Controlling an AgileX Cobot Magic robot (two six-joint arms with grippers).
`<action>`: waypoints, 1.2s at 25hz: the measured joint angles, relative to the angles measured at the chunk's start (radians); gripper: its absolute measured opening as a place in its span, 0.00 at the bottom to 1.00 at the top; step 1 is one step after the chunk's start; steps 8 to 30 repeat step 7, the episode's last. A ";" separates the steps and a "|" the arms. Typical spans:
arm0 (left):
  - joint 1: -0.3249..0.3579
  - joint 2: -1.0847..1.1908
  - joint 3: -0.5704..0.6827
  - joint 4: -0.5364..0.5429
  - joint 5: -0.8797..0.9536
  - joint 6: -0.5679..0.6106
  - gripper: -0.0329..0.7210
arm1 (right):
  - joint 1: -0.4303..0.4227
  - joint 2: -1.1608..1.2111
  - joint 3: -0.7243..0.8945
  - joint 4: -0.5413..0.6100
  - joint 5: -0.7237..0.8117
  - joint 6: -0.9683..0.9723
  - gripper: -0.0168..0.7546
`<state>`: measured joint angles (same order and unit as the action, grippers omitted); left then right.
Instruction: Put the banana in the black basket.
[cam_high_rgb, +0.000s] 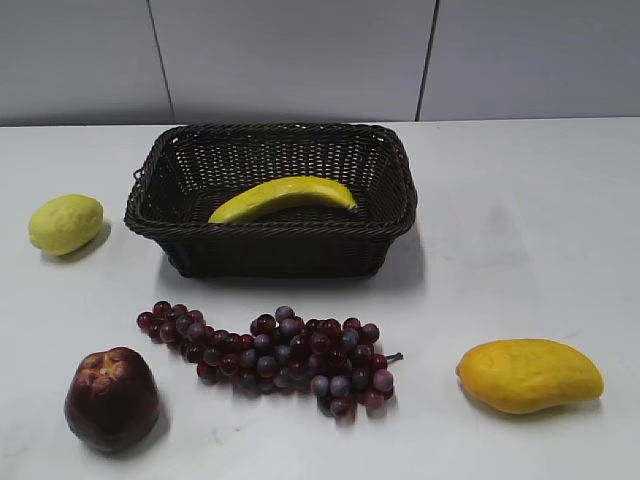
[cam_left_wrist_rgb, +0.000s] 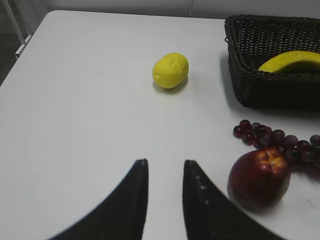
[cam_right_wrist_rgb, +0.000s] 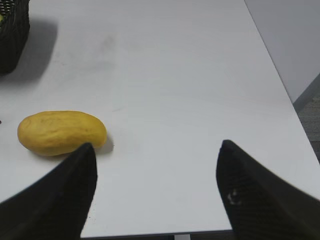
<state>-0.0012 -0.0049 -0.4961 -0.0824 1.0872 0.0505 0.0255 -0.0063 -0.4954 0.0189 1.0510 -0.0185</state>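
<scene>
The banana (cam_high_rgb: 284, 196) lies inside the black basket (cam_high_rgb: 180, 226) at the back middle of the table, curved side up. The left wrist view shows the banana (cam_left_wrist_rgb: 292, 61) in the basket (cam_left_wrist_rgb: 265, 90) at its upper right. My left gripper (cam_left_wrist_rgb: 165, 164) is open and empty over bare table near the front left. My right gripper (cam_right_wrist_rgb: 156, 147) is wide open and empty near the table's front right edge. Neither gripper shows in the exterior view.
A lemon (cam_high_rgb: 66, 223) lies left of the basket. A bunch of dark red grapes (cam_high_rgb: 270, 355) lies in front of it, with a dark red apple (cam_high_rgb: 112, 398) at the front left. A mango (cam_high_rgb: 530, 374) lies at the front right, by my right gripper's left finger (cam_right_wrist_rgb: 61, 132).
</scene>
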 joint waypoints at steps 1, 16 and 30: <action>0.000 0.000 0.000 0.000 0.000 0.000 0.35 | 0.000 0.000 0.000 0.000 0.000 0.001 0.79; 0.000 0.000 0.000 0.000 0.000 0.000 0.35 | 0.000 0.000 0.000 0.000 0.000 0.002 0.79; 0.000 0.000 0.000 0.000 0.000 0.000 0.35 | 0.000 0.000 0.000 0.000 0.000 0.002 0.79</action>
